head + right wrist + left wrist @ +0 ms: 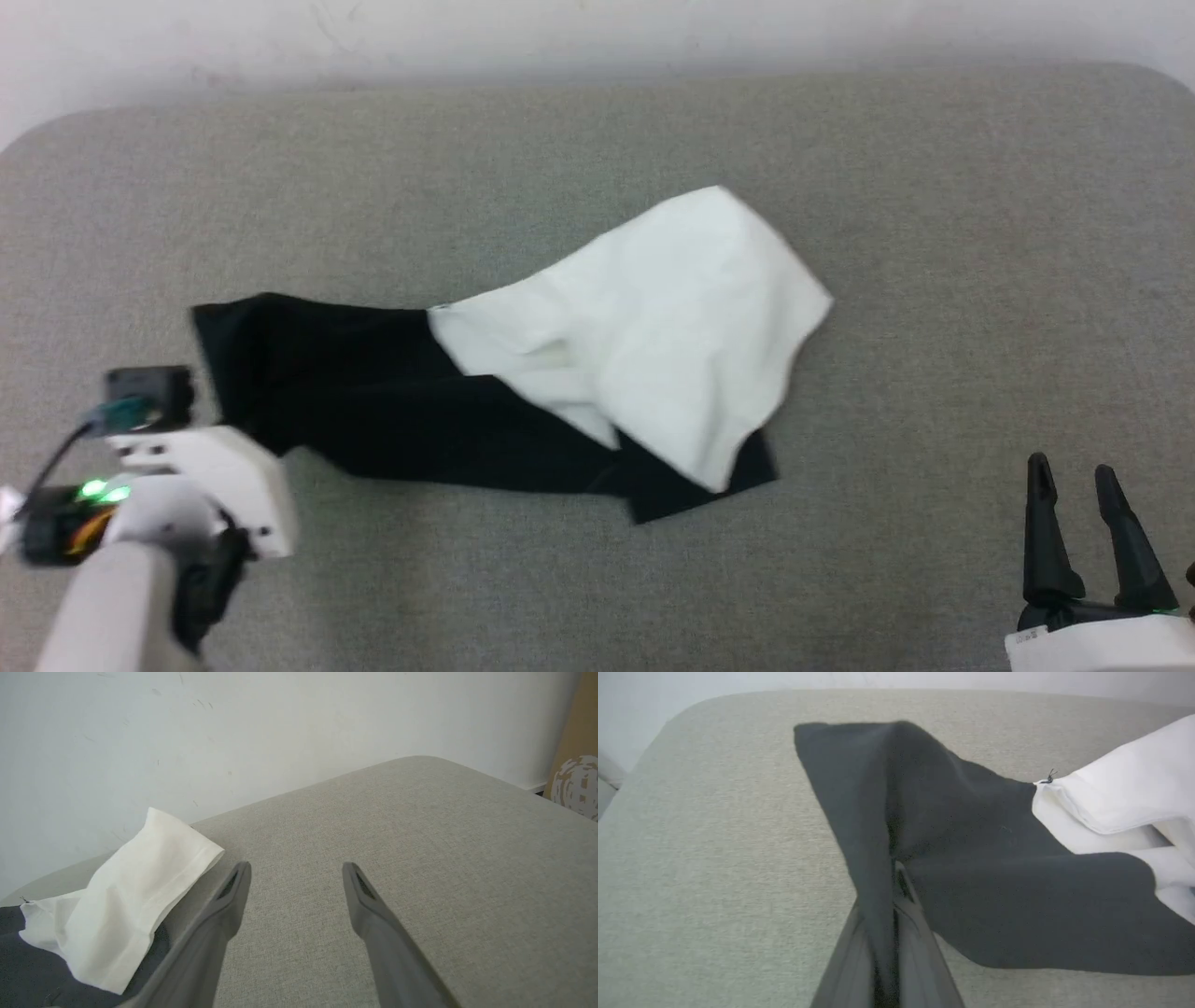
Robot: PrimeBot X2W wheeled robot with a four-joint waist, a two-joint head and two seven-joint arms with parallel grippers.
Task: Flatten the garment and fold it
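The garment lies crumpled mid-table, its white body bunched to the right and a black sleeve stretched out to the left. Its print and neck trim are hidden. In the left wrist view my left gripper is shut on the near edge of the black sleeve, which rises in a ridge between the fingers. In the head view the left wrist sits at the sleeve's left end. My right gripper stands open at the lower right, apart from the cloth. Its fingers hold nothing, with the white cloth to their left.
The grey padded table has rounded far corners and ends at a pale wall. Bare fabric surface surrounds the garment on all sides. Past the table's right edge stand a brown board and a round patterned object.
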